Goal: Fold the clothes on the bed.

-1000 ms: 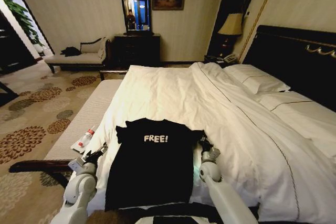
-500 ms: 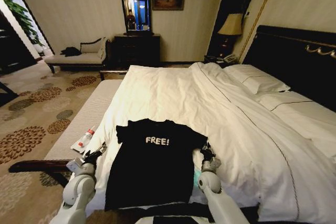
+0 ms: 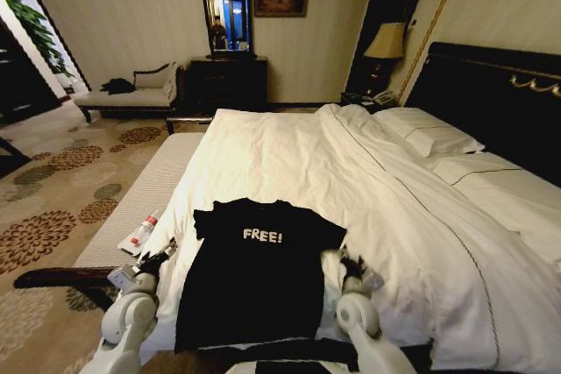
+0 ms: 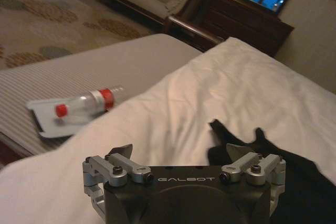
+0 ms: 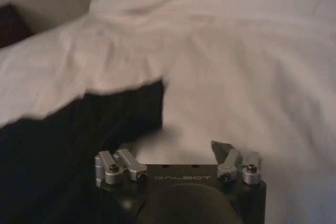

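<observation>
The clothes [image 3: 254,282], a black T-shirt with white "FREE!" lettering, lie flat and spread out at the near edge of the bed [image 3: 289,155]. My left gripper [image 3: 158,259] hovers just off the shirt's left side, open and holding nothing. In the left wrist view that gripper [image 4: 181,153] faces the white sheet, with the shirt's sleeve [image 4: 252,148] beside one finger. Beside the shirt's right sleeve, my right gripper [image 3: 352,265] is open over the duvet. From the right wrist, the gripper [image 5: 173,148] sits at the black shirt's [image 5: 68,140] edge without touching it.
A pale bench [image 3: 149,190] runs along the bed's left side, with a plastic bottle [image 3: 145,229] on a small tray. The dark headboard [image 3: 491,94] and pillows [image 3: 429,133] lie to the right. A dresser [image 3: 228,81] and chaise [image 3: 131,94] stand across the patterned carpet.
My right gripper has drawn back toward me and slightly right, away from the shirt's right sleeve, which now lies spread flatter. The left gripper has slid back a little.
</observation>
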`<state>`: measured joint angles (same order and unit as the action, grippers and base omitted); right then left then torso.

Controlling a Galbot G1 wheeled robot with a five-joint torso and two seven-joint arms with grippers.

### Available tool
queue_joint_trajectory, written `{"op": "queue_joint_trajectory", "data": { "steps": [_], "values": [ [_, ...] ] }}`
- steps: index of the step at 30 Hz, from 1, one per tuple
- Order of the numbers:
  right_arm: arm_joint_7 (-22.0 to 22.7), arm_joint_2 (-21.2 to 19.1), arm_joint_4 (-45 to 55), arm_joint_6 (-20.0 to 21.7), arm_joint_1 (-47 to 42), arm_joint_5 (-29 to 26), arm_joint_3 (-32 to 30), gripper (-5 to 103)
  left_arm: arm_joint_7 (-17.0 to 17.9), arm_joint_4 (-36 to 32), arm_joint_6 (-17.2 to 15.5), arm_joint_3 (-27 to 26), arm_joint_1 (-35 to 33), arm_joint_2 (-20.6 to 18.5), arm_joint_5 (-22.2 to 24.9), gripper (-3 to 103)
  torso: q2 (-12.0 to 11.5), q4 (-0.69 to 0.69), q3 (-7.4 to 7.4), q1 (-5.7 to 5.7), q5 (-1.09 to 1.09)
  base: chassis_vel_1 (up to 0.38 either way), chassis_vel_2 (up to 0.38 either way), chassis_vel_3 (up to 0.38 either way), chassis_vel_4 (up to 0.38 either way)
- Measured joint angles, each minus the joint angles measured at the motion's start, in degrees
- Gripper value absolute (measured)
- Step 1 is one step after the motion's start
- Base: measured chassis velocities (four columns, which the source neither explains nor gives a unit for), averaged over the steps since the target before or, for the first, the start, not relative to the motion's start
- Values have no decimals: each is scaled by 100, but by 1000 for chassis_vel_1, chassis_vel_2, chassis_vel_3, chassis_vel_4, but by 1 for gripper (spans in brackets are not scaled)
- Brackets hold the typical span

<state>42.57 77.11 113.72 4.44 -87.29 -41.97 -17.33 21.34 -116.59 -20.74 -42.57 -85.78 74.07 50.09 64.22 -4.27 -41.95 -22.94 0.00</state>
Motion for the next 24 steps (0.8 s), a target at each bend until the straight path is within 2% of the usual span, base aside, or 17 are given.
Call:
{"op": "queue_joint_trajectory", "data": {
  "steps": [3,6,12,14,15,16,18,22,24],
  "values": [
    [70,48,208,124,-114,-397,154,90,4,-81,-28,22,-34,21,13,100,0,1,0,0,0,0,0,0,0],
    [46,52,236,133,-43,-500,191,99,-1,-146,-29,-14,-97,-9,32,100,0,2,-1,0,0,0,0,0,0],
    [-159,28,123,-156,225,-288,54,100,-28,24,-5,-48,109,-254,52,100,0,4,-1,0,1,0,0,0,0],
    [-260,8,22,-316,347,-69,-19,100,-23,273,5,-13,366,-389,87,100,0,2,-1,0,0,0,0,0,0],
    [-310,-30,-91,-403,487,41,-71,100,5,745,7,89,800,-522,169,100,0,1,-1,0,-1,0,0,0,0],
    [-310,-30,-91,-403,487,41,-71,100,5,745,7,89,800,-522,169,100,0,1,-1,0,-1,0,0,0,0],
    [-306,-64,-202,-409,656,-32,-34,100,32,1150,-13,185,1154,-567,316,100,-1,-2,-2,-1,-1,0,0,0,0],
    [-290,-69,-396,-373,900,-120,122,100,54,1586,-98,322,1538,-462,625,100,-1,7,-2,-1,1,0,0,0,0],
    [-254,-39,-481,-333,952,-166,151,100,46,1935,-190,506,1942,-329,838,100,-1,1,-1,-1,0,0,0,0,0]
  ]
}}
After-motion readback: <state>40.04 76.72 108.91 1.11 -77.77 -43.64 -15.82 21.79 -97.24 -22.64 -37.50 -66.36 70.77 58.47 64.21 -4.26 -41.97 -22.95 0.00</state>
